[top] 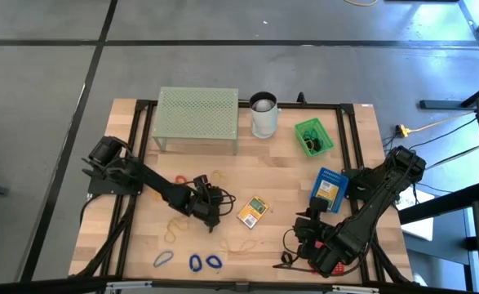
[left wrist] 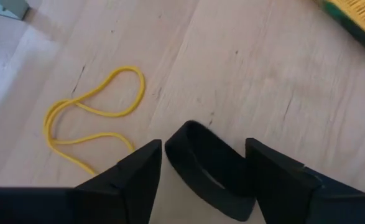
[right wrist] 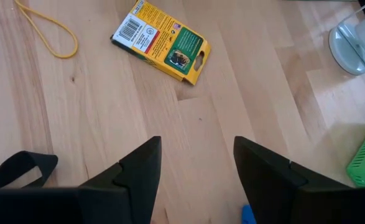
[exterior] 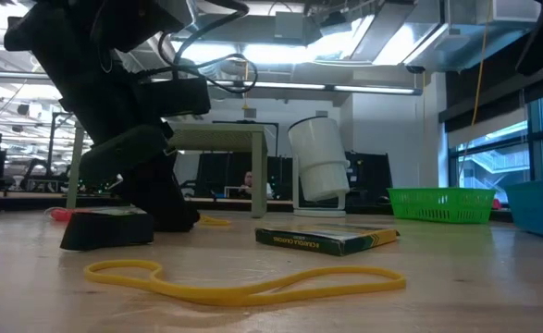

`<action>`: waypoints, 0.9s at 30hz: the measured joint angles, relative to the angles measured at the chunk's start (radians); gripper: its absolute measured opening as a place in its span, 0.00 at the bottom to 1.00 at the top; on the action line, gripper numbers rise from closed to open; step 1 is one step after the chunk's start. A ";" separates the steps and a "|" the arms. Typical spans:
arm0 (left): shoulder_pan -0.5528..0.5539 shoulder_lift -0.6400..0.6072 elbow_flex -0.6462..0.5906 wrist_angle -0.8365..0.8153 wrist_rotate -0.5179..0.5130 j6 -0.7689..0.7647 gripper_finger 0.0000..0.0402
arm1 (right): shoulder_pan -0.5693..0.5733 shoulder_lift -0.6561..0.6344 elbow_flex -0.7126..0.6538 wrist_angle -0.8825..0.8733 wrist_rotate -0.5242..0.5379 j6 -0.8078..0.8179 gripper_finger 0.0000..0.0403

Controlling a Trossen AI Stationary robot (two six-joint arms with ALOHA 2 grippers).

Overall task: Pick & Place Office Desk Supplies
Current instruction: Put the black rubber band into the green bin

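The left pincer is open around a black band on the worktop. It may slip out flat. The right pincer waits open.

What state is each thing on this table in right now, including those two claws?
Left gripper: open, fingers either side of a black band lying flat on the table.
Right gripper: open, empty, above bare wood.
Yellow card pack: lying flat, closed.
White cup: upright.
Green basket: upright, something dark inside.
Yellow rubber band: loose, flat on the table.
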 joint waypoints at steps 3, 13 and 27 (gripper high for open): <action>0.000 -0.017 0.000 -0.055 0.003 -0.011 0.57 | 0.000 0.000 0.000 0.000 0.000 0.000 0.50; 0.001 -0.050 -0.005 -0.124 0.050 -0.075 0.52 | 0.000 0.000 0.000 0.004 0.000 0.000 0.50; -0.002 -0.052 -0.004 -0.105 0.075 -0.039 0.07 | 0.000 0.000 0.000 0.009 0.024 0.000 0.50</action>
